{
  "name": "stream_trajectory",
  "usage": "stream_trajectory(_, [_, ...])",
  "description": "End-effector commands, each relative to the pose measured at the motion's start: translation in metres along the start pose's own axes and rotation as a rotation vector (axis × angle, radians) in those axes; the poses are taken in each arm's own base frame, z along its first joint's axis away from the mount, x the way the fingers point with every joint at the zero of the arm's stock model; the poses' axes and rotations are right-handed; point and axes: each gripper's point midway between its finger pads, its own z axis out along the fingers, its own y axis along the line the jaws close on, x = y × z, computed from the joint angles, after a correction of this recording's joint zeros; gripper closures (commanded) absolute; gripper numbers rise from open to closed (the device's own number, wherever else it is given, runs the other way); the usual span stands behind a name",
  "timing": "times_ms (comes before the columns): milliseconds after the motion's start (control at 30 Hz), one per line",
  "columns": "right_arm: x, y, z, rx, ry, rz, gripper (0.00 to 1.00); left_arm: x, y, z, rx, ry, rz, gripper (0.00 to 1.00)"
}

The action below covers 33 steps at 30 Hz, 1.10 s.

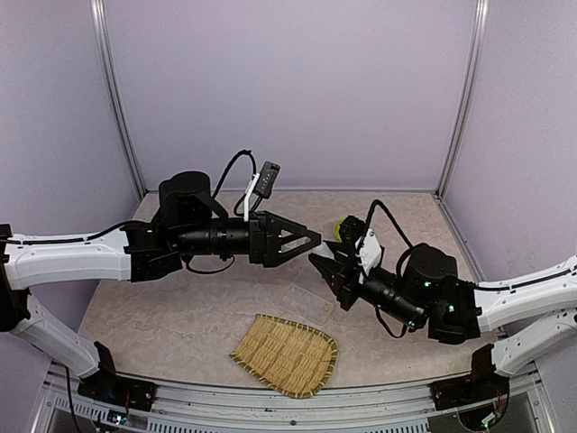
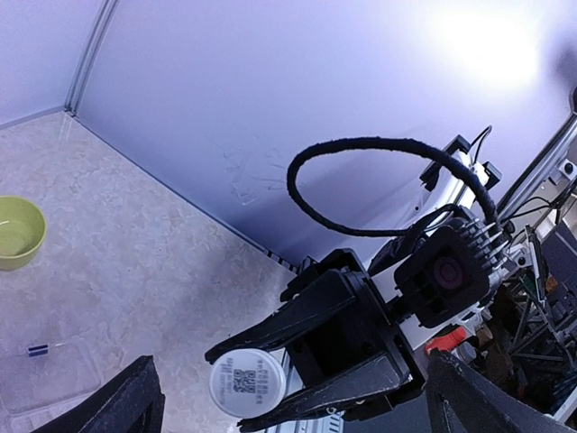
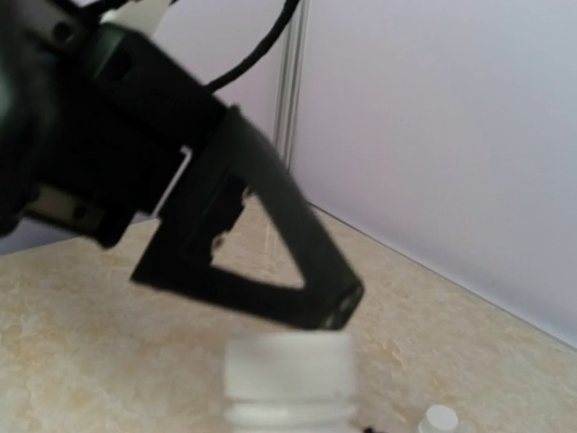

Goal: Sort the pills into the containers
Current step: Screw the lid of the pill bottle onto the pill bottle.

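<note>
My right gripper (image 1: 323, 263) is shut on a small white pill bottle (image 2: 247, 383), its black fingers (image 2: 302, 327) on either side of it. The bottle's round end with a printed code faces the left wrist camera. In the right wrist view the bottle (image 3: 288, 379) fills the bottom centre, blurred. My left gripper (image 1: 306, 241) stands open just in front of the bottle, touching nothing; one finger (image 3: 270, 257) hangs above it. The clear containers box (image 1: 306, 303) lies flat on the table below both grippers, also visible from the left wrist (image 2: 50, 374). No pills are visible.
A lime-green bowl (image 1: 340, 227) sits behind the right gripper. A woven bamboo tray (image 1: 287, 354) lies near the front edge. A small white round cap-like thing (image 3: 439, 420) rests on the table beside the bottle. Walls close the back and sides.
</note>
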Motion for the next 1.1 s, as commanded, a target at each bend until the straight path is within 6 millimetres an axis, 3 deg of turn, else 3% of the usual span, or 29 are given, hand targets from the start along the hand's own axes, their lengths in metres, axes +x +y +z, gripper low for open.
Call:
stream_trajectory(0, [-0.02, -0.002, 0.006, 0.036, -0.047, 0.037, 0.75, -0.006, -0.01, 0.002, 0.03, -0.029, 0.004, 0.01])
stream_trajectory(533, [-0.017, -0.005, 0.014, 0.074, -0.034, 0.028, 0.75, -0.005, -0.024, -0.001, 0.1, -0.038, 0.001, 0.01])
stream_trajectory(867, [-0.02, 0.003, 0.016, 0.03, -0.046, 0.021, 0.76, -0.003, -0.019, -0.001, 0.079, -0.043, -0.001, 0.01])
stream_trajectory(1067, [-0.031, -0.007, 0.006, 0.059, -0.081, 0.028, 0.76, -0.003, -0.011, -0.002, 0.033, -0.049, 0.0, 0.01])
